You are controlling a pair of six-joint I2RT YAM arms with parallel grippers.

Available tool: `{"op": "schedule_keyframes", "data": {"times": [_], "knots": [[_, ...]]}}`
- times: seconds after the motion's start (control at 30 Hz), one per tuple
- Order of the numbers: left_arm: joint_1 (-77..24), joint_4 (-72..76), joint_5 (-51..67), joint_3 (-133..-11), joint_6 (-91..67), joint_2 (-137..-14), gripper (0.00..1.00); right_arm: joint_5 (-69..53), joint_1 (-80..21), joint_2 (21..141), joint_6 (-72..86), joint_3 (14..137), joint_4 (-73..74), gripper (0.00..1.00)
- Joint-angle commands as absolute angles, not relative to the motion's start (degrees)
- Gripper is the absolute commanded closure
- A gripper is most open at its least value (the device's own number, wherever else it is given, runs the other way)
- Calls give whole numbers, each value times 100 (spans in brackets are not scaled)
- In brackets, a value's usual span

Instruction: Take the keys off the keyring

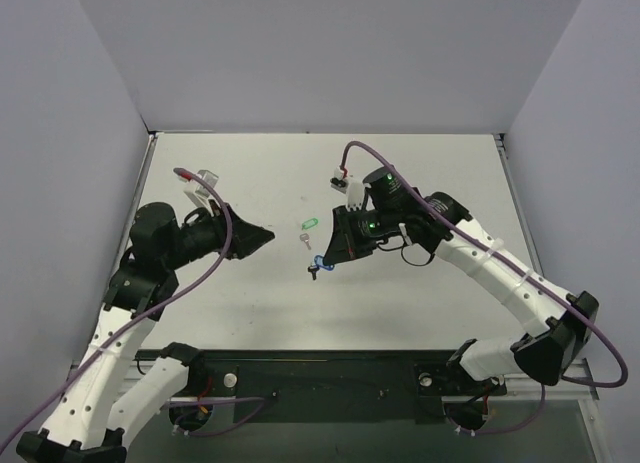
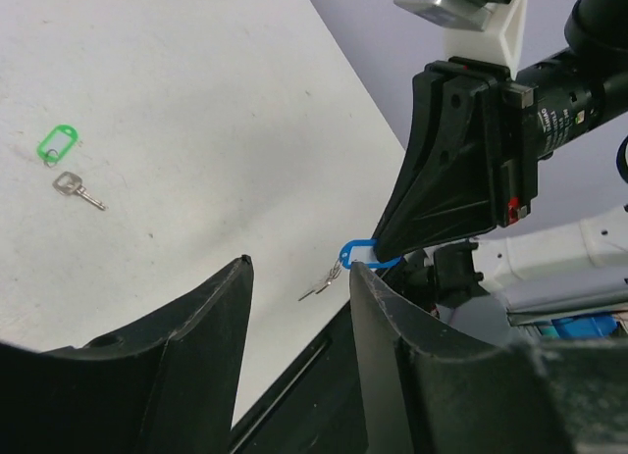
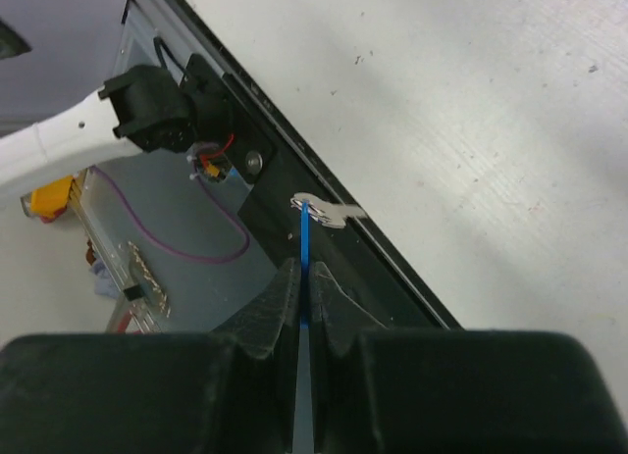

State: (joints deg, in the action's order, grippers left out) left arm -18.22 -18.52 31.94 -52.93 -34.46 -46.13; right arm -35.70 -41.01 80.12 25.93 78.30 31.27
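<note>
The keyring (image 2: 359, 248), a blue tag on a thin ring, is clamped between the closed fingers of the right gripper (image 3: 304, 268) above the middle of the table (image 1: 230, 313). Its long axis runs straight out of the fingertips, mostly toward the left arm. The small silver key (image 2: 319, 285) dangles from the tag's free end, its blade slanting down and away from the tag. The right arm reaches in from the right, its gripper tilted downward. The left arm is folded, and the left gripper (image 2: 299, 268) points at the key, near it but apart, fingers part open and empty. A green tag (image 2: 57, 142) and second key (image 2: 77, 189) lie on the table beyond. The right wrist view shows the blue tag only edge-on, mostly buried between the fingers, and the ring is too thin to trace.
</note>
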Motion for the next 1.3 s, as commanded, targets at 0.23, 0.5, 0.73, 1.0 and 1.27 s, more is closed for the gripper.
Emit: {"op": "schedule_keyframes", "data": {"times": [0.23, 0.5, 0.73, 1.0, 1.27], "knots": [[-1977, -2391, 4886, -5388, -2804, -4139, 46, -2989, -4860, 7383, 2312, 8103, 4139, 100], [-3407, -2505, 4327, -5818, -2199, -4860, 46, -2751, -5106, 7383, 2452, 8376, 4254, 100], [-4192, -2426, 3955, -6082, -1890, -5282, 43, -2681, -5282, 7392, 2259, 8613, 4579, 100], [-4298, -2646, 4060, -6223, -1582, -5581, 43, -2795, -5502, 7233, 2057, 8640, 4667, 100], [-4464, -2760, 4140, -6328, -1476, -5827, 43, -2909, -5590, 7154, 1916, 8727, 4676, 100]]}}
